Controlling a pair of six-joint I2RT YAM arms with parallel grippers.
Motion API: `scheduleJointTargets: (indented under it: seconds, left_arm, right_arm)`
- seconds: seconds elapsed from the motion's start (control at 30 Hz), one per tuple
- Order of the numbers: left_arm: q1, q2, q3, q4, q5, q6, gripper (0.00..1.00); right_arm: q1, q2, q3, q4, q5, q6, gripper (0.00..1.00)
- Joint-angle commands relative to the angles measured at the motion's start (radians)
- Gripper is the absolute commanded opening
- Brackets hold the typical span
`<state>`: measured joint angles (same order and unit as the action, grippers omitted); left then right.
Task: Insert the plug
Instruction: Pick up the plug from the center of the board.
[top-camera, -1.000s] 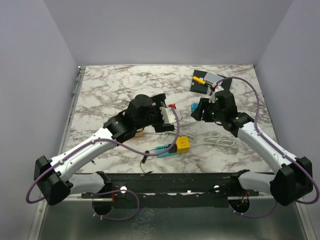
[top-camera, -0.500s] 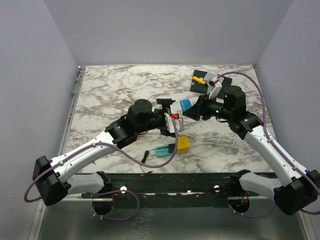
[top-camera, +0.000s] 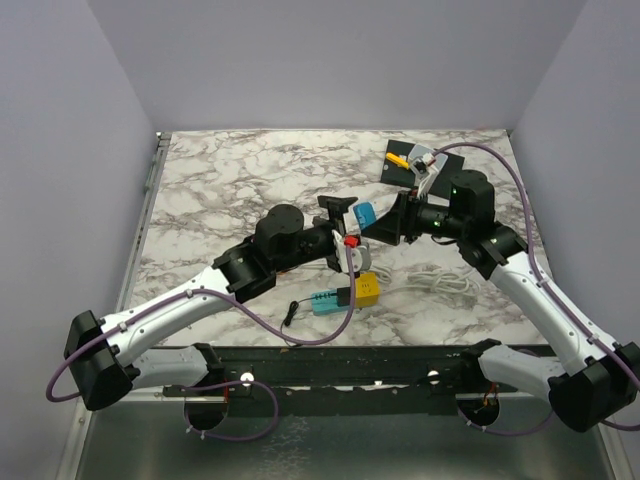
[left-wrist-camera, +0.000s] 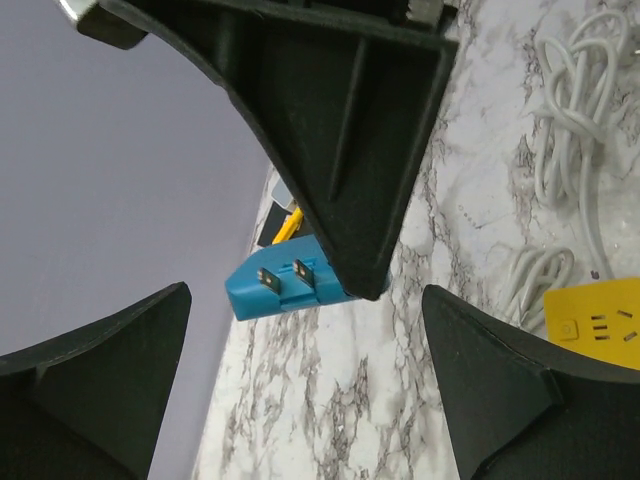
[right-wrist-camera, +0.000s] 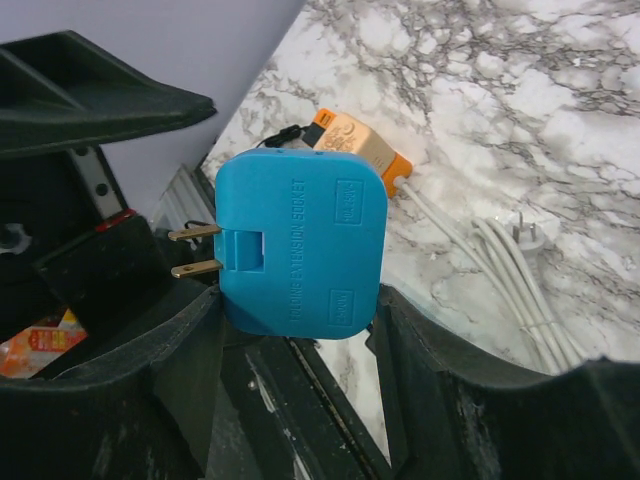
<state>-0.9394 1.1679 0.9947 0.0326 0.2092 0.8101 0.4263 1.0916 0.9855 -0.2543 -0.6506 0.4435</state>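
Your right tool (top-camera: 388, 224), half-closed on the blue plug (right-wrist-camera: 300, 255), has carried it across to the left tool (top-camera: 343, 228), which gapes wide and empty. Likely a handover. The yellow socket strip (top-camera: 366, 288) on the surface (top-camera: 230, 180) waits. Wrist views show two bare prongs (right-wrist-camera: 195, 233); overhead hides them.

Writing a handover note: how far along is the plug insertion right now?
Done: the right gripper holds the blue plug off the table, prongs toward the left gripper. In hand: that gripper is open close by, not gripping. Left: pushing the prongs into the yellow power strip.
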Motion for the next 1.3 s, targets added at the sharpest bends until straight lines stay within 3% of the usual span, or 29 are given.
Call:
scheduleJointTargets:
  seconds: [0.0,0.1,0.23,0.43,0.57,0.73,0.97,1.07,1.2,1.27]
  left_arm:
    - [-0.009,-0.079,-0.066,-0.022,0.039,0.171,0.99]
    - [-0.009,-0.145,-0.101,-0.064,0.048,0.329,0.99]
    - [-0.009,-0.194,-0.086,-0.144,0.051,0.424,0.99]
    - [-0.009,-0.213,-0.092,-0.15,0.066,0.477,0.99]
    - [-0.009,-0.197,-0.048,-0.277,0.124,0.544,0.99]
    - [-0.009,-0.148,0.011,-0.423,0.134,0.647,0.87]
    - [-0.009,-0.07,0.072,-0.424,0.144,0.649,0.84]
    - [-0.009,-0.06,0.07,-0.424,0.16,0.673,0.71]
    - [-0.009,-0.056,0.065,-0.438,0.155,0.703,0.31]
    - [-0.009,-0.056,0.062,-0.442,0.151,0.713,0.22]
  right_arm:
    - [0.007,-0.02,0.058,-0.013,-0.129,-0.025,0.54]
    - [0.007,0.008,0.101,-0.102,-0.202,-0.087,0.54]
    - [0.008,0.044,0.14,-0.213,-0.259,-0.162,0.54]
    - [0.008,0.089,0.14,-0.281,-0.322,-0.223,0.54]
    - [0.012,0.1,0.143,-0.3,-0.326,-0.238,0.54]
    - [0.02,0.108,0.155,-0.322,-0.312,-0.244,0.54]
    - [0.054,0.141,0.174,-0.373,-0.265,-0.278,0.53]
    - [0.061,0.146,0.18,-0.369,-0.257,-0.277,0.53]
    - [0.064,0.151,0.189,-0.377,-0.255,-0.283,0.53]
    - [0.063,0.157,0.198,-0.391,-0.245,-0.293,0.53]
